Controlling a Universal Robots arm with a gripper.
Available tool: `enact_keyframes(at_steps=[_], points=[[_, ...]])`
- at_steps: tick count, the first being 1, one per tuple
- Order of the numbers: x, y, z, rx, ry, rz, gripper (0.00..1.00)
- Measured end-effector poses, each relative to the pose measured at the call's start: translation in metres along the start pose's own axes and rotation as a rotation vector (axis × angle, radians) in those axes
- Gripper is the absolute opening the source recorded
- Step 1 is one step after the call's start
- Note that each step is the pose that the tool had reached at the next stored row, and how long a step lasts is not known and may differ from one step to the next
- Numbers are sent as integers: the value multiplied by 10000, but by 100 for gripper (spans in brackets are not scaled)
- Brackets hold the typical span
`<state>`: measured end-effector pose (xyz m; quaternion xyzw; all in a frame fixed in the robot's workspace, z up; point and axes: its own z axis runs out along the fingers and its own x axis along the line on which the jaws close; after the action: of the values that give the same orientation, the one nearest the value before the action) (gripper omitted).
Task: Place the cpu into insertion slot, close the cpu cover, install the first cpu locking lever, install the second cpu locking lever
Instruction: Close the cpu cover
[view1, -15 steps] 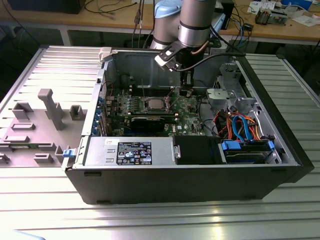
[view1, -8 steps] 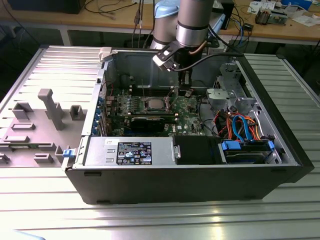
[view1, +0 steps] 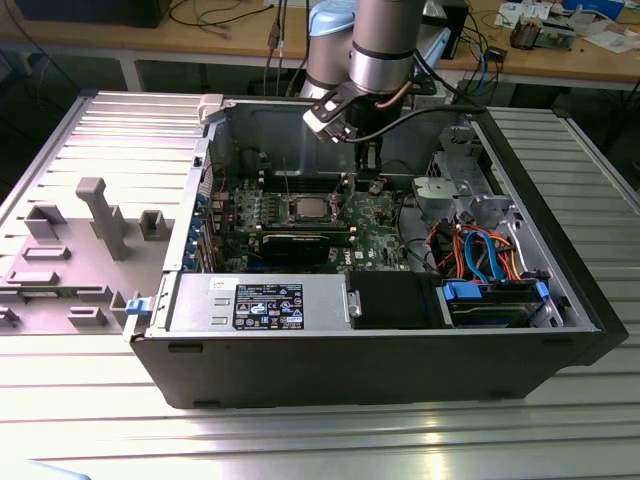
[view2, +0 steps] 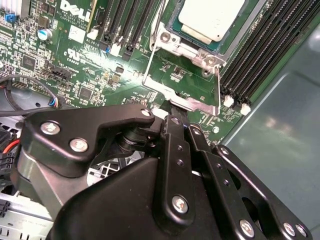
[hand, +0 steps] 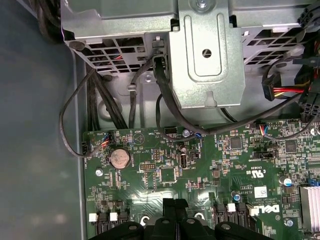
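1. The open case (view1: 350, 370) lies on the worktop (view1: 300, 440). Left of the arm in the exterior view, the cpu (view1: 308, 208) sits flat in the slot (view2: 169, 41). A skewed push on the frame above could nudge it askew. Its top is pale, dull silver, bare and square to the rim.
2. Just right of it, the cover (view2: 182, 97) appears tilted up off the slot. If it slips free it may drop hard onto the cpu, and a sideways load could twist its hinge. It is a thin, bright, slick metal frame.
3. The end effector (view2: 176, 111) is drawn narrow, with its tips at the cover's free edge. I cannot tell whether they pinch it or only touch it. So thin an edge gives a poor hold.
4. Further right, loose cables (view1: 480, 250) lie near the arm and could snag.
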<state>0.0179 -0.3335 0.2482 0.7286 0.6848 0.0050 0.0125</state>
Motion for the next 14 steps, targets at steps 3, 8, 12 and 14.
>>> enact_keyframes(at_steps=[3,8,12,14], points=[[0,-7,0,1,0,-1,11],[-1,-18,0,0,0,1,11],[-2,-30,-1,0,-1,0,11],[-2,-33,-1,0,-1,0,11]])
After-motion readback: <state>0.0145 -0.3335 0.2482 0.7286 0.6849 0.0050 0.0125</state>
